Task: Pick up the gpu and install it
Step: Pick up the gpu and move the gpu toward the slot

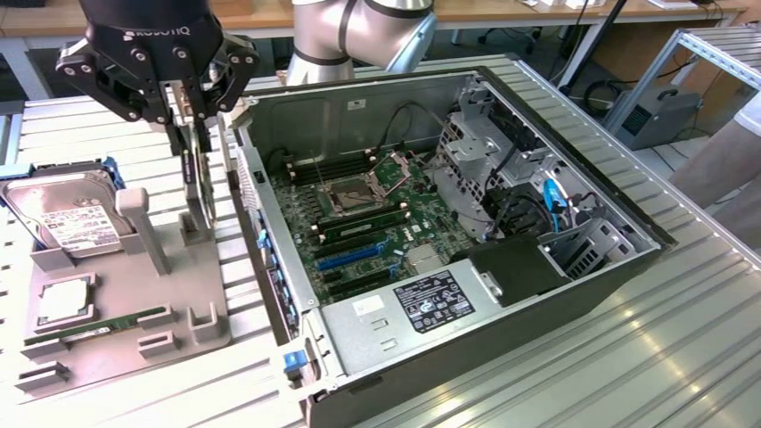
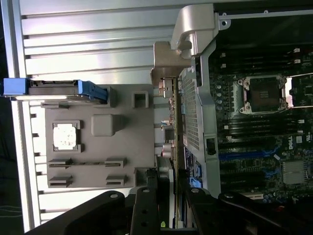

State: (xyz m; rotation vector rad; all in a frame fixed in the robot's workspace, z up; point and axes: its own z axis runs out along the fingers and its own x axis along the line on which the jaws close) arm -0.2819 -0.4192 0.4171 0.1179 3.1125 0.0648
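Far left on the tray (image 1: 191, 308): drive (image 1: 66, 218) and RAM stick (image 1: 102, 325) seated in place. At the tray's right edge: gripper (image 1: 191, 134) half-closed, seemingly clamped on the upright gpu (image 1: 196, 192); lifted clear of its stand. Further right: open case (image 1: 345, 111), blue slot (image 1: 351, 254) empty. Pickup done, install not yet done.
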